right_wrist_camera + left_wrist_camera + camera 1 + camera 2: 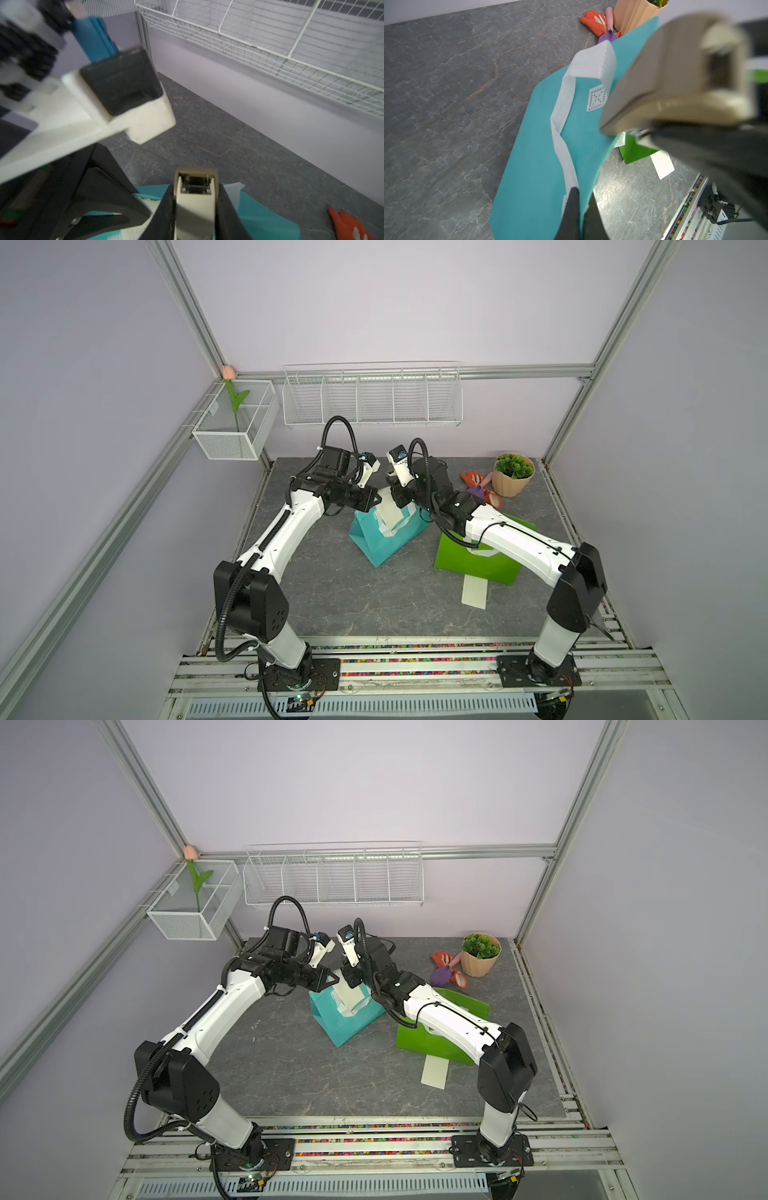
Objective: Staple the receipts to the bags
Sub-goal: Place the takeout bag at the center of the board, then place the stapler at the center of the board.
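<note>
The teal bag (382, 539) (345, 1019) stands mid-table, lifted at its top, with white strap handles (564, 99). My left gripper (582, 191) (372, 499) is shut on the bag's upper edge. A cream receipt (388, 512) (347, 994) lies against the bag's top. My right gripper (195, 187) (397, 499) is shut on a cream stapler (195, 207) (675, 83), whose nose sits over the bag's top edge (259, 218). The green bag (469, 564) (424, 1042) stands under my right arm. Another receipt (475, 591) (434, 1071) lies on the table at its near edge.
A peach plant pot (511, 481), orange gloves (471, 479) and a purple trowel (477, 492) sit at the back right. A white wire rack (372, 398) hangs on the back wall. A mesh basket (235, 423) with a tulip hangs at the left corner.
</note>
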`<state>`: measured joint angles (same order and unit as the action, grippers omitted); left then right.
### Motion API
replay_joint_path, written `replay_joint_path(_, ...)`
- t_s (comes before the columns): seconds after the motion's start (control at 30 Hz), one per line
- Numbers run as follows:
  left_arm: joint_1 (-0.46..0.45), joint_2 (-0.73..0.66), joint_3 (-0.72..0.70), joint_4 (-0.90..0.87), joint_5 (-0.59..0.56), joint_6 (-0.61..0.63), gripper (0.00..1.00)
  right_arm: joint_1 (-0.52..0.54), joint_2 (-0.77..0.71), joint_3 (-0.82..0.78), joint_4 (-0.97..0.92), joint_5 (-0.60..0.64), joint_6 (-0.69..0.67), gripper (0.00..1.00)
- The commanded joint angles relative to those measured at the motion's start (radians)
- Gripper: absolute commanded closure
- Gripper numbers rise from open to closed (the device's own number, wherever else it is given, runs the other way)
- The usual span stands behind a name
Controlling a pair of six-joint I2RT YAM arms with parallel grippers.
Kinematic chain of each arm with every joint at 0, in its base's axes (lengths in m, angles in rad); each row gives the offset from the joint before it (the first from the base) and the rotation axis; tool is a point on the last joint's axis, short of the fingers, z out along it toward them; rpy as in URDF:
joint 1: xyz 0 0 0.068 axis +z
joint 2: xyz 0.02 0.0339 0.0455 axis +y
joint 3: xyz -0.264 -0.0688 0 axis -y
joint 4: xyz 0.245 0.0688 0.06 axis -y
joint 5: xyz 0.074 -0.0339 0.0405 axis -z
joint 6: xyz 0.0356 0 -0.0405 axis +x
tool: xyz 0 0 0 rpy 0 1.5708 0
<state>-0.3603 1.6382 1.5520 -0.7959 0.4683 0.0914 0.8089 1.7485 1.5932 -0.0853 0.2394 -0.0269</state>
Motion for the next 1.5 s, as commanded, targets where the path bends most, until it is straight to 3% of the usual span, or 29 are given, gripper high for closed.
replay_joint_path(0.0,0.030,0.037,0.070,-0.071,-0.074,0.003,1.00,0.007,-0.136,0.023,0.106,0.115,-0.061,0.85)
replay_joint_path(0.03,0.040,0.045,0.086,-0.088,-0.074,0.006,0.93,0.006,-0.155,0.021,0.097,0.136,-0.076,0.85)
replay_joint_path(0.13,0.071,0.063,0.131,-0.135,-0.090,-0.001,0.56,-0.004,-0.219,0.027,-0.002,0.230,-0.086,0.85)
replay_joint_path(0.17,0.076,0.062,0.135,-0.139,-0.103,-0.004,0.42,-0.011,-0.246,0.019,-0.050,0.261,-0.072,0.85)
replay_joint_path(0.2,0.077,0.055,0.141,-0.145,-0.121,-0.005,0.08,-0.020,-0.275,0.011,-0.106,0.292,-0.050,0.85)
replay_joint_path(0.23,0.077,0.048,0.144,-0.148,-0.136,-0.004,0.01,-0.033,-0.292,0.011,-0.177,0.314,-0.019,0.86)
replay_joint_path(0.33,0.075,0.002,0.148,-0.137,-0.188,-0.014,0.01,-0.079,-0.371,-0.009,-0.381,0.370,0.074,0.87)
replay_joint_path(0.4,0.062,-0.048,0.152,-0.118,-0.146,-0.012,0.01,-0.108,-0.445,-0.051,-0.495,0.411,0.132,0.87)
replay_joint_path(0.5,-0.045,-0.106,0.168,-0.081,-0.126,0.029,0.01,-0.147,-0.576,-0.132,-0.608,0.475,0.211,0.87)
replay_joint_path(0.7,-0.177,-0.052,0.261,-0.058,-0.030,-0.001,0.01,-0.233,-0.756,-0.205,-0.922,0.586,0.380,0.87)
replay_joint_path(0.8,-0.252,0.002,0.277,-0.023,0.007,0.026,0.01,-0.297,-0.818,-0.291,-1.000,0.579,0.462,0.87)
replay_joint_path(0.93,-0.322,0.137,0.389,-0.089,0.025,0.111,0.01,-0.378,-0.885,-0.449,-0.978,0.504,0.539,0.89)
replay_joint_path(1.07,-0.327,0.237,0.466,-0.094,0.090,0.205,0.01,-0.471,-0.898,-0.617,-0.891,0.414,0.567,0.91)
replay_joint_path(1.27,-0.331,0.331,0.542,-0.104,0.124,0.345,0.00,-0.580,-0.839,-0.832,-0.700,0.304,0.590,0.89)
replay_joint_path(1.47,-0.350,0.422,0.643,-0.182,0.161,0.430,0.02,-0.698,-0.736,-0.910,-0.593,0.191,0.577,0.90)
